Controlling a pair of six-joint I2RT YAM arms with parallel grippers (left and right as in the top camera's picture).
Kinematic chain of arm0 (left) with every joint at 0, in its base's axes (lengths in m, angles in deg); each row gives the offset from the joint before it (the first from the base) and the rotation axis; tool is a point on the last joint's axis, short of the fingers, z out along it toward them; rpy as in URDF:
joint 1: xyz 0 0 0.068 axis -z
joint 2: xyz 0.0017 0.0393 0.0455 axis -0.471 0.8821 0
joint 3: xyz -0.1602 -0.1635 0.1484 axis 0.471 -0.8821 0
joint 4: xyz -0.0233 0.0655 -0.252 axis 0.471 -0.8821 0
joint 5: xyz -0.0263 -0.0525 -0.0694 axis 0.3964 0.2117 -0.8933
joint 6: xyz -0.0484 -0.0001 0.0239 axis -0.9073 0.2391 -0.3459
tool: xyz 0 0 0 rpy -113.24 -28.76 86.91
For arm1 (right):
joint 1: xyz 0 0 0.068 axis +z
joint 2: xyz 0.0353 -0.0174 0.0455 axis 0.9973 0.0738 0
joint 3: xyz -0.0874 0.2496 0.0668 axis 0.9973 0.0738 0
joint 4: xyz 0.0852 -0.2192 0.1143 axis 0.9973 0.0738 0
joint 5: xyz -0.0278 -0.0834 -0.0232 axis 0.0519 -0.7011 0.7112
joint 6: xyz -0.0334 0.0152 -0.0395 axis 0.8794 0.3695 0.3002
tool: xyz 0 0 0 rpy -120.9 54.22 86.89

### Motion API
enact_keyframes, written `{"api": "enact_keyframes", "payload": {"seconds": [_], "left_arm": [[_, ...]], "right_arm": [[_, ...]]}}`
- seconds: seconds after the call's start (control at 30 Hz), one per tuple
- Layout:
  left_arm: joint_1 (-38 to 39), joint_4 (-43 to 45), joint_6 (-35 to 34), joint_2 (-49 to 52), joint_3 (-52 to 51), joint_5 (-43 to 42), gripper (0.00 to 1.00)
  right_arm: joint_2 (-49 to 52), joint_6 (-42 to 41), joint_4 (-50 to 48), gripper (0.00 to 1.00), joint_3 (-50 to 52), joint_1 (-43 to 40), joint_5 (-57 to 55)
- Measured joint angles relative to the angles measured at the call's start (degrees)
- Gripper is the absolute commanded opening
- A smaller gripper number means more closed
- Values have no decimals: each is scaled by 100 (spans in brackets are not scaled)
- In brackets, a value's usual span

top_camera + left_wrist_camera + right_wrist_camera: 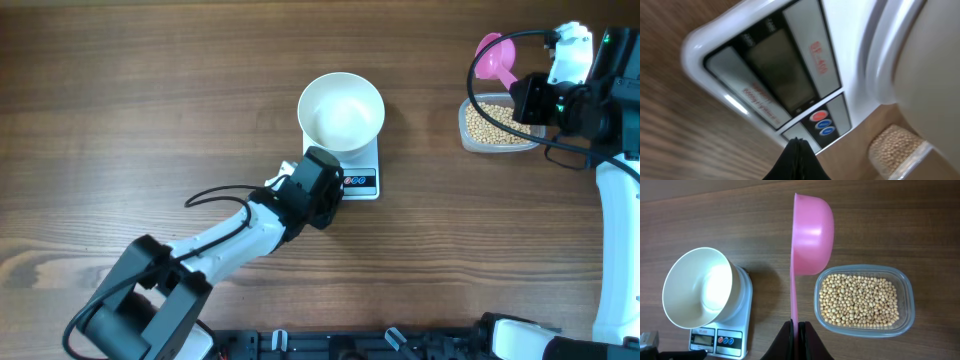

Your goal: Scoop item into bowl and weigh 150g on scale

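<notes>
Your right fingers are clenched on the thin handle of the pink plastic scoop. The scoop runs straight out ahead of them with its cup turned on edge, rounded back toward the clear rounded-rectangular plastic tub. The cup sits just beyond that tub's far left corner, and it does not touch the rim. The small round beige-tan beans lie in the tub, below your right fingers, toward the far right corner of the brown wooden tabletop.

Your left fingers are pinched together on themselves, gripping no object. Their tips are at the front edge of the small white rectangular digital kitchen scale, right beside its button panel with one red and two blue buttons. You cannot tell whether they touch it. The round white smooth-walled bowl stands on the scale, just beyond your left fingers. It is near the middle of the tabletop, well apart from the tub and the scoop.
</notes>
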Motion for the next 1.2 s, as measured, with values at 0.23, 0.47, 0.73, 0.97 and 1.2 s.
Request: {"api": "enact_keyframes", "payload": {"seconds": [0.23, 0.47, 0.73, 0.97, 1.2], "left_arm": [[0, 769, -94, 251, -2, 2, 4], [0, 984, -133, 549, -4, 15, 4], [0, 1255, -138, 608, -7, 153, 4], [0, 1257, -138, 608, -7, 284, 4], [0, 1257, -138, 610, -7, 310, 4]], "right_arm": [[0, 2, -2, 4, 0, 0, 0], [0, 22, -2, 4, 0, 0, 2], [0, 22, -20, 4, 0, 0, 2], [0, 22, -72, 4, 0, 0, 2], [0, 22, -72, 4, 0, 0, 0]]}}
